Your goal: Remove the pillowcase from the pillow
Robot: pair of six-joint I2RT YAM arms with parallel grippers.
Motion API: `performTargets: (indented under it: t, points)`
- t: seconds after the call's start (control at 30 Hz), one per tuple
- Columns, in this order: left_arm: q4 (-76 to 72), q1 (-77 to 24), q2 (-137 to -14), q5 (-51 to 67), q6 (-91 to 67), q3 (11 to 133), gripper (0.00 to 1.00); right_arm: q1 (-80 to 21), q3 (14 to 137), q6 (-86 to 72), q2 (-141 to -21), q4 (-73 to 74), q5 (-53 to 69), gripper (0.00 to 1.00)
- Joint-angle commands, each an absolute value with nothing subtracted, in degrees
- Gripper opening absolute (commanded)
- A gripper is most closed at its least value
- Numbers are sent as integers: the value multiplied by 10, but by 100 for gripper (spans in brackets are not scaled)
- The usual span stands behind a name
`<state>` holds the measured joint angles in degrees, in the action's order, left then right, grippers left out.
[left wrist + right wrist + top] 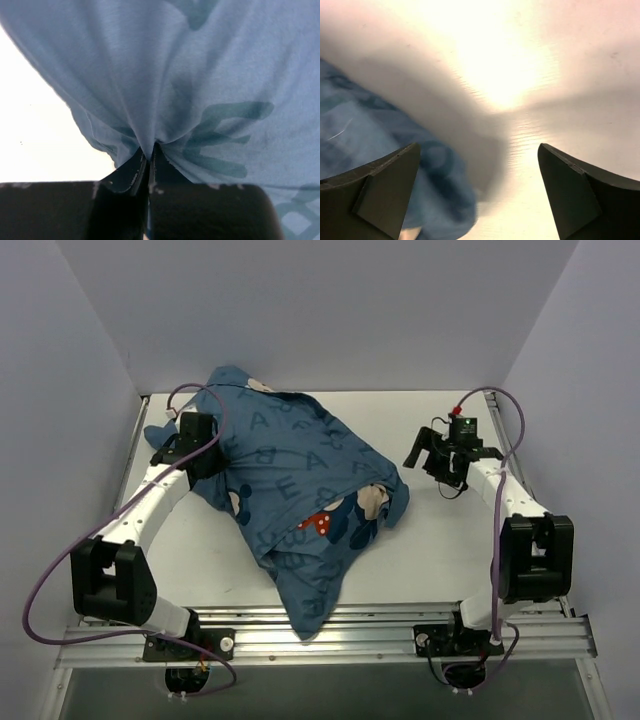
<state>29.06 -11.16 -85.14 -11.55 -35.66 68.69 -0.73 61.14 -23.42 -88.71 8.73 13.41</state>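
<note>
The dark-blue pillowcase (300, 480), printed with letters and mouse faces, lies bulging diagonally across the table from the far left to the near edge. The pillow is hidden inside it. My left gripper (205, 440) sits at the cover's far left side. In the left wrist view, my left gripper (149, 152) is shut on a pinched fold of the pillowcase (200, 75), and the cloth fans out from the fingertips. My right gripper (425, 462) hovers open over the bare table, right of the cover. In the right wrist view, my right gripper (477, 146) holds nothing, and the pillowcase (365, 145) lies at the left.
The white table (430, 540) is enclosed by pale walls on the left, back and right. The cover's near end hangs over the metal rail (380, 635) that carries the arm bases. Purple cables loop beside both arms.
</note>
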Motion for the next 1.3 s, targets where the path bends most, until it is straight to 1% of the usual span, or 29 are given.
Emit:
performTargets:
  t: [0.0, 0.03, 0.13, 0.17, 0.27, 0.3, 0.37, 0.4, 0.43, 0.53, 0.6, 0.63, 0.7, 0.73, 0.87, 0.97, 1.07, 1.17, 1.27]
  points:
    - [308, -137, -817, -98, -300, 735, 10, -76, 696, -221, -855, 128, 93, 98]
    - [313, -144, -814, -98, -289, 741, 10, -76, 701, -219, -850, 135, 84, 98]
    - [332, -177, -799, -103, -240, 771, 31, -113, 700, -214, -818, 134, 90, 98]
    - [334, -188, -788, -106, -225, 777, 47, -135, 690, -213, -798, 132, 91, 97]
    - [330, -242, -765, -134, -150, 791, 69, -166, 671, -227, -764, 135, 73, 96]
    - [327, -256, -759, -141, -131, 793, 78, -177, 648, -235, -754, 135, 69, 96]
    - [309, -298, -743, -141, -79, 788, 86, -180, 614, -257, -733, 122, 61, 95]
    - [303, -312, -738, -141, -64, 785, 88, -180, 579, -264, -729, 117, 55, 95]
    - [292, -340, -736, -140, -40, 778, 89, -178, 563, -272, -726, 111, 51, 95]
    - [287, -369, -736, -142, -27, 773, 89, -166, 503, -286, -730, 82, 35, 95]
    - [296, -380, -744, -142, -35, 778, 89, -145, 467, -292, -750, 56, 37, 94]
    - [306, -380, -747, -142, -44, 779, 89, -117, 457, -294, -757, 47, 39, 94]
    - [310, -384, -748, -137, -50, 782, 89, -85, 447, -298, -783, 38, 35, 94]
    - [310, -386, -746, -134, -50, 781, 89, -52, 447, -301, -792, 40, 13, 94]
    - [309, -395, -731, -113, -37, 773, 90, 14, 474, -325, -816, 50, -26, 93]
    - [310, -409, -729, -95, -16, 764, 90, 23, 504, -345, -804, 59, -40, 93]
    - [311, -432, -736, -91, 15, 756, 90, 16, 522, -343, -778, 60, -15, 93]
    - [309, -471, -756, -118, 39, 753, 92, 4, 519, -321, -736, 45, 47, 93]
    - [300, -516, -788, -162, 61, 757, 93, -25, 514, -308, -693, 44, 77, 92]
